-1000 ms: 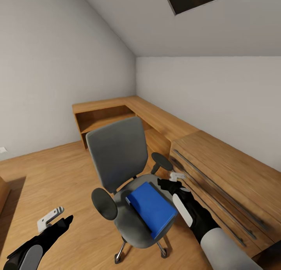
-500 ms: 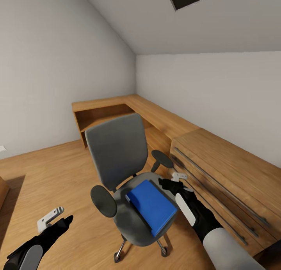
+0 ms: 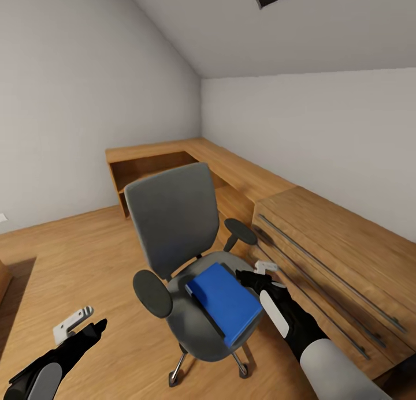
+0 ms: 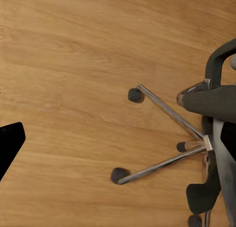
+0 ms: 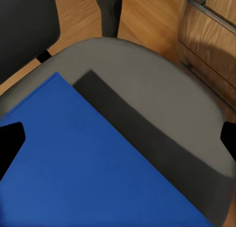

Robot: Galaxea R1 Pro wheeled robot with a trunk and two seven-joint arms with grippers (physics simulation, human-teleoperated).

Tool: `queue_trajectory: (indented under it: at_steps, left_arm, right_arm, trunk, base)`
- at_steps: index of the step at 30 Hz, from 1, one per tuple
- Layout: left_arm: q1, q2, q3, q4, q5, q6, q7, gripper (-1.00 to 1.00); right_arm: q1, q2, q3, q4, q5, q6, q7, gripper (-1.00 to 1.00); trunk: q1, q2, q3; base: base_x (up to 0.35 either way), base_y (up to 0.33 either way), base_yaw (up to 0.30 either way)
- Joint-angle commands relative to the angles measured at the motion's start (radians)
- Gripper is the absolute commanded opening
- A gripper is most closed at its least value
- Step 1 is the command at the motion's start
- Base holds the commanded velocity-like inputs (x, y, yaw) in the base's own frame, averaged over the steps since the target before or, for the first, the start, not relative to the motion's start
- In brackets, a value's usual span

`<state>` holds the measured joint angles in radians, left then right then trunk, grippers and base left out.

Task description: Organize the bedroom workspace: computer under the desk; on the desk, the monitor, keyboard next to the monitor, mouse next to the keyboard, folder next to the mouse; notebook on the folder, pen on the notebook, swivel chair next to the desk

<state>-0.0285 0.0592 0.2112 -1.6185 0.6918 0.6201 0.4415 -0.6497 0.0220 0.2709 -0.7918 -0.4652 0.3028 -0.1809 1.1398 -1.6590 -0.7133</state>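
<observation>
Right gripper (image 3: pixel 258 275) hangs spread wide with nothing in it, just past the far corner of the folder (image 3: pixel 224 301), and my right wrist camera sees its fingertips (image 5: pixel 11 141) apart over the blue cover. Left gripper (image 3: pixel 81 324) sits low over bare floor, grip unreadable; its camera catches the chrome star base (image 4: pixel 169 143). Further off, the folder lies flat on the swivel chair (image 3: pixel 173 227), beside the wooden chest (image 3: pixel 335 261)

right hand (image 3: pixel 261 275) nearer folder (image 3: pixel 224 301)
</observation>
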Motion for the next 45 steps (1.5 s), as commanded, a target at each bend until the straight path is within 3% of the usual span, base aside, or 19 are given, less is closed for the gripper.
queue_trajectory:
  at_steps: [1, 6, 15, 45]
  left_arm:
    - [-0.001, 0.000, 0.011, -0.001, 0.011, 0.003, 0.009, 1.00]
    - [-0.001, -0.004, 0.039, -0.001, 0.012, 0.003, 0.008, 1.00]
    - [-0.001, -0.005, 0.042, -0.001, 0.011, 0.003, 0.009, 1.00]
    - [-0.001, -0.001, 0.048, 0.003, 0.006, 0.001, 0.014, 1.00]
  right_arm:
    - [-0.001, -0.001, 0.004, -0.001, -0.010, 0.003, -0.009, 1.00]
    - [-0.001, -0.001, 0.004, 0.000, -0.011, 0.001, -0.009, 1.00]
    - [-0.001, -0.001, 0.004, 0.000, -0.013, 0.001, -0.008, 1.00]
    - [-0.001, 0.004, 0.011, 0.000, -0.014, 0.001, -0.008, 1.00]
  trunk:
    - [0.004, -0.008, -0.004]
    - [0.023, -0.043, -0.020]
    - [0.058, -0.106, -0.048]
    - [0.061, -0.113, -0.051]
  base:
    - [0.000, 0.000, 0.000]
    - [0.000, 0.000, 0.000]
    - [0.000, 0.000, 0.000]
    - [0.055, 0.000, 0.000]
